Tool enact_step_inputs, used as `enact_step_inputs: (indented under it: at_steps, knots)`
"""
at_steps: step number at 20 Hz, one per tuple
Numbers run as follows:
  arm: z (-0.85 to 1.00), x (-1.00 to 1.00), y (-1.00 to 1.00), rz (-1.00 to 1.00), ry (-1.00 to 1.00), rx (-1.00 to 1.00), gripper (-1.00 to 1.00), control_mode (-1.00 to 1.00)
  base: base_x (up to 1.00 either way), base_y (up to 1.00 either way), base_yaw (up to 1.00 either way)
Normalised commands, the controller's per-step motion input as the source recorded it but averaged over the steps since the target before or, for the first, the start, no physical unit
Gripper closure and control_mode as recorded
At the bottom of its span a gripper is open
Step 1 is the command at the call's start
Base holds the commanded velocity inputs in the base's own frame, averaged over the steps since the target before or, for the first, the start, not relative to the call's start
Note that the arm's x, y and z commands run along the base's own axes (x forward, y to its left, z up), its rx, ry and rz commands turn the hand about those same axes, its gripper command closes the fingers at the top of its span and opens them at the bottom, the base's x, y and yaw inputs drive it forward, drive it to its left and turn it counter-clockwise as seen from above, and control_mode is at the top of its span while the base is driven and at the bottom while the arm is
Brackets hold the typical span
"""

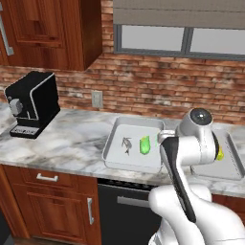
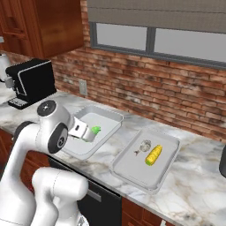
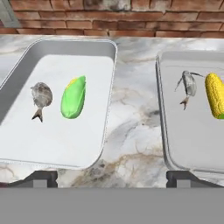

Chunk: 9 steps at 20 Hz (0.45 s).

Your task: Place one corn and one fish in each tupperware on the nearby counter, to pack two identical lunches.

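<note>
1. My claw [image 3: 112, 178] hangs above the bare counter [image 3: 131, 113] between the two trays, its tips spread wide and holding nothing; each dark tip sits near one tray's front edge.
2. The left tupperware [image 3: 103, 131] holds a grey fish [image 3: 41, 96] at about 9 o'clock of the tray's middle and the green corn [image 3: 73, 97] just beside it at 3 o'clock of the fish, apart from it.
3. The right tupperware [image 3: 162, 122] holds a second fish [image 3: 189, 85] and the yellow corn [image 3: 215, 94] just beside it, toward 3 o'clock; whether they touch I cannot tell.
4. From the right base view the pairing matches: green cob [image 2: 95, 129] in the far tray [image 2: 110, 115], yellow cob [image 2: 153, 155] with its fish [image 2: 144, 145] in the near tray [image 2: 128, 174].
5. I judge both lunches packed, one cob and one fish per tray, with nothing left to carry.
</note>
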Motion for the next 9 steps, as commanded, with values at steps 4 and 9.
enact_step_inputs:
  at_steps: [4, 9]
  knots:
    - [0.19, -0.2, 0.0, 0.0, -0.07, 0.0, -1.0, -1.0, 0.0, 0.0, 0.0]
    - [0.0, 0.0, 0.0, 0.0, 0.0, 0.0, -1.0, -1.0, 0.0, 0.0, 0.0]
